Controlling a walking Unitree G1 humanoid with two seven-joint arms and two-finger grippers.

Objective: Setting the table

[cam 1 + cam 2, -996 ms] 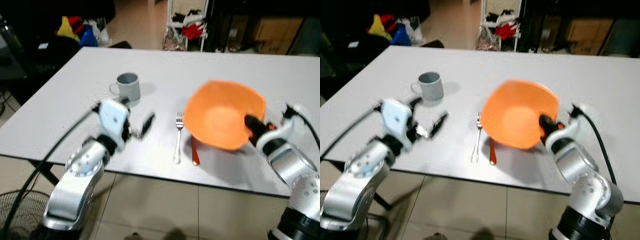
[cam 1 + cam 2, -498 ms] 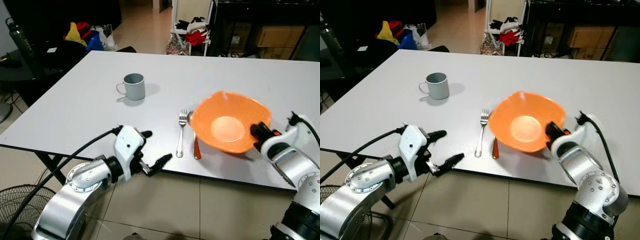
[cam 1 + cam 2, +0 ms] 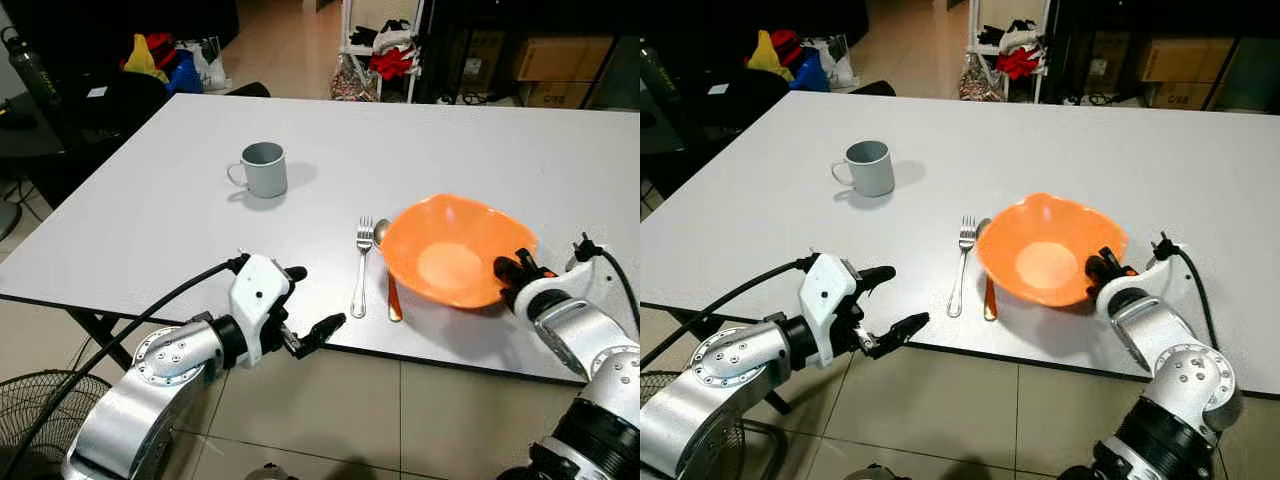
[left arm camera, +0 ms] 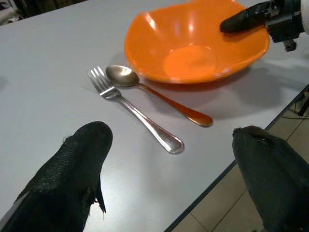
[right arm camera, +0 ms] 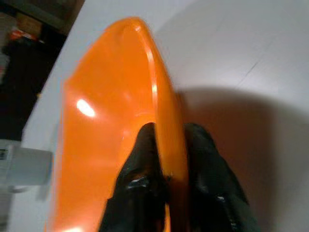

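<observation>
The right gripper [image 3: 512, 270] is closed on the right rim of the orange bowl [image 3: 450, 262], one finger inside the rim and one outside, as the right wrist view shows clearly. The bowl stands on the white table [image 3: 150, 210] near its near edge, right of the middle, and nothing is in it; its right side seems a little raised, but I cannot tell if the base is fully on the table. Just left of the bowl lie a spoon [image 3: 386, 268] and a fork [image 3: 360, 268], side by side with their handles toward the near edge. The spoon has an orange-brown handle, and part of it is hidden under the rim of the bowl in the eye views. The left gripper [image 3: 303, 306] is at the near edge of the table, left of the fork, with its fingers spread wide apart and holding nothing. Further away on the left half of the table stands a grey mug [image 3: 264, 169] with the handle to the left; inside it looks dark, and I cannot tell if something is in it.
</observation>
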